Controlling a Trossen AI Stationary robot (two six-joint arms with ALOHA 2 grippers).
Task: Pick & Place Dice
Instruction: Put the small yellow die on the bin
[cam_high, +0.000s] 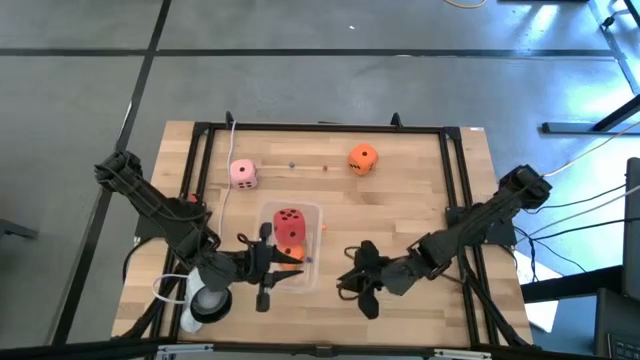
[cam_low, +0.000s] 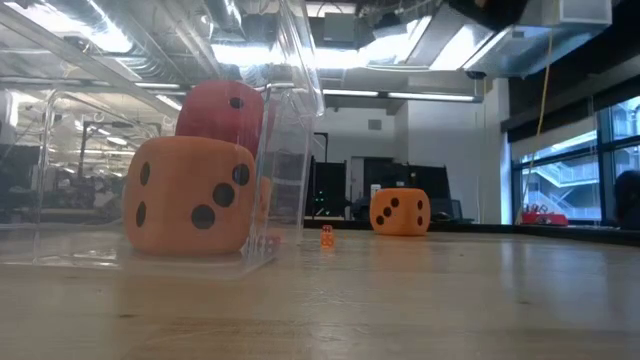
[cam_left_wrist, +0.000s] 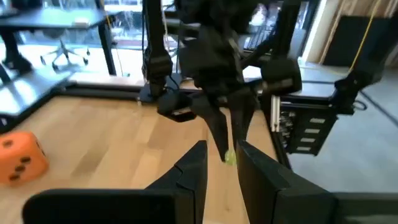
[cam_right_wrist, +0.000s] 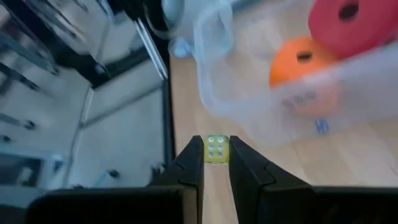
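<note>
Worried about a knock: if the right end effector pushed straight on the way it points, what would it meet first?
Probably the clear plastic container holding the orange die and red die. The right end effector, shut on a small yellow die, points slightly beside it; depth unclear.

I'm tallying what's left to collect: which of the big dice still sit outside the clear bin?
The pink die and one orange die sit on the bare table, far side. The red die and the other orange one are inside the clear bin.

Two dice (cam_high: 289, 228) in the bin (cam_high: 314, 212) — two more (cam_high: 243, 173) behind it.
</note>
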